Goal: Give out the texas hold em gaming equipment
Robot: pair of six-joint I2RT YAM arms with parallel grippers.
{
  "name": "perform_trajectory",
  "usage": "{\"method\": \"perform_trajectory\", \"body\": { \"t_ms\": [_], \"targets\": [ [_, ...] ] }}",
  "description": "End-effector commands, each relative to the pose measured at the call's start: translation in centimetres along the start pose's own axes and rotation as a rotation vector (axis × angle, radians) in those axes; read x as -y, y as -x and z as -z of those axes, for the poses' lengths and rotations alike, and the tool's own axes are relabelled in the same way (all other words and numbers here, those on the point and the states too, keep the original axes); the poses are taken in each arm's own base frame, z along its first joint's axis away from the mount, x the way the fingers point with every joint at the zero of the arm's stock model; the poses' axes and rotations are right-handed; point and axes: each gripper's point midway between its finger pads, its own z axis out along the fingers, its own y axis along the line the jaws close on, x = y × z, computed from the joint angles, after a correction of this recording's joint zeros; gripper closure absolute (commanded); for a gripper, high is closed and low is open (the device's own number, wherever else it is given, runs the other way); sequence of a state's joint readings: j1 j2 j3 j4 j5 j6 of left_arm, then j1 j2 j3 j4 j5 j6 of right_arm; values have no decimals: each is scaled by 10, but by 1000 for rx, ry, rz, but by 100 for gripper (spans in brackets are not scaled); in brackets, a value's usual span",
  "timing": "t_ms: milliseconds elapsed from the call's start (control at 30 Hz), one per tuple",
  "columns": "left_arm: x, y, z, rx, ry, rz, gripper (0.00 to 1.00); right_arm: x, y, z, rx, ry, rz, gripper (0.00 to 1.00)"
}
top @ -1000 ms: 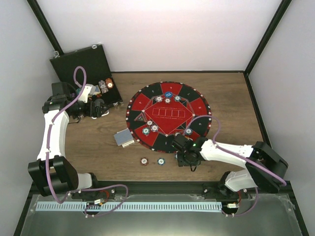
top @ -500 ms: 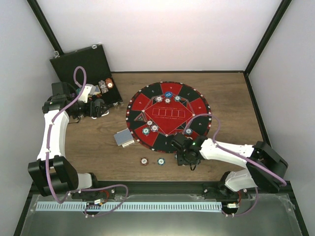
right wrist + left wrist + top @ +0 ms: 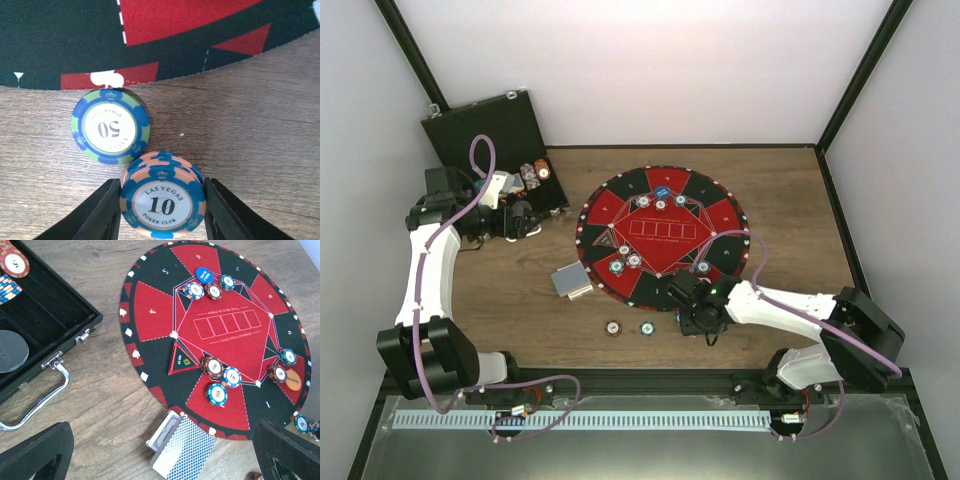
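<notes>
Left gripper hangs, jaws wide apart. By the worktop's near edge, the right gripper has its jaws flanking the "10" chip stack; clamped or not, I can't tell. Lifting may drag the touching "50" chip or spill the stack.

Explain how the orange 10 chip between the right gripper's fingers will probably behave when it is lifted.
The orange 10 chip looks rigid and small, probably light. Layered striped edges beneath it suggest a stack; lower chips may slide off. Its round rim could slip between the fingers of the right gripper, and the green 50 chip beside it may shift.
</notes>
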State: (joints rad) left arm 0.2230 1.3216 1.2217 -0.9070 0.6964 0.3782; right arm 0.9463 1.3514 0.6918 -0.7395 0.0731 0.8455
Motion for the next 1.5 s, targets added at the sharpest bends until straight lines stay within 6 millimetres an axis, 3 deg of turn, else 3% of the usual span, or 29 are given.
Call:
{"method": "perform_trajectory", "body": {
  "t_ms": [0,267,367,600,800,933,1100,1333,1467],
  "targets": [
    [3,9,7,29,2,-27,0,0,1,1,6,-18,7,56],
    [4,10,8,31,4,-33,0,1,-1,0,-12,-33,10,58],
    [4,9,8,29,3,-32,0,-1,0,4,-11,-27,11,75],
    [1,6,7,10,12,-64,0,-23,28,47,64,64,15,99],
    [2,2,6,-36,-8,-110,0,-23,52,71,45,28,38,99],
    [4,-3,3,-63,-38,-119,0,-13,80,86,94,-28,30,99],
    [2,-10,-2,-102,-58,-131,0,5,140,96,219,-42,-39,99],
    [-4,-27,-5,-161,-35,-170,0,23,202,71,295,-78,-80,99],
    [-5,-32,-5,-170,-29,-180,0,34,218,49,291,-114,-88,99]
  ]
}}
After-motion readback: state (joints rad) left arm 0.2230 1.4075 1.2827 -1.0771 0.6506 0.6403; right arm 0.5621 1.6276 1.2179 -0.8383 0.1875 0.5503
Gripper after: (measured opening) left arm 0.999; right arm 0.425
